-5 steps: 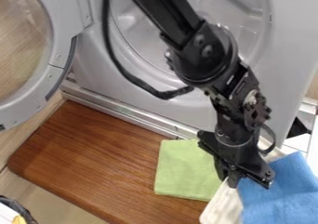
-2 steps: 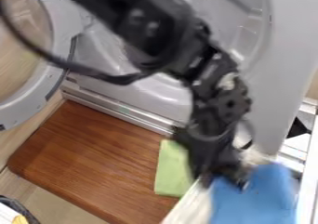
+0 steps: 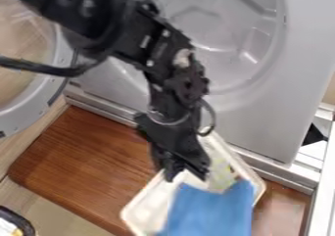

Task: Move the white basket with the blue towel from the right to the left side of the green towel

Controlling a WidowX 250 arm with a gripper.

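Note:
The black gripper (image 3: 185, 174) is in the lower middle of the camera view, at the back-left side of a white basket (image 3: 136, 211), shut on its rim. The basket sits tilted in the view over the brown wooden board. A blue cloth (image 3: 209, 210) lies in it and drapes toward the front. Behind the blue cloth, a green cloth beyond the basket shows through the holes in its side, close to the right of the gripper.
A grey machine front (image 3: 262, 122) with a round drum opening stands behind. Its round door (image 3: 62, 83) hangs open at the left. The brown board (image 3: 85, 166) extends left of the basket. A dark-rimmed object (image 3: 23, 220) is at the lower left corner, and a white rail (image 3: 321, 200) runs at the right.
The gripper has moved left, and the white basket with the blue cloth has moved left with it over the board. The green cloth lying on the board is now mostly covered.

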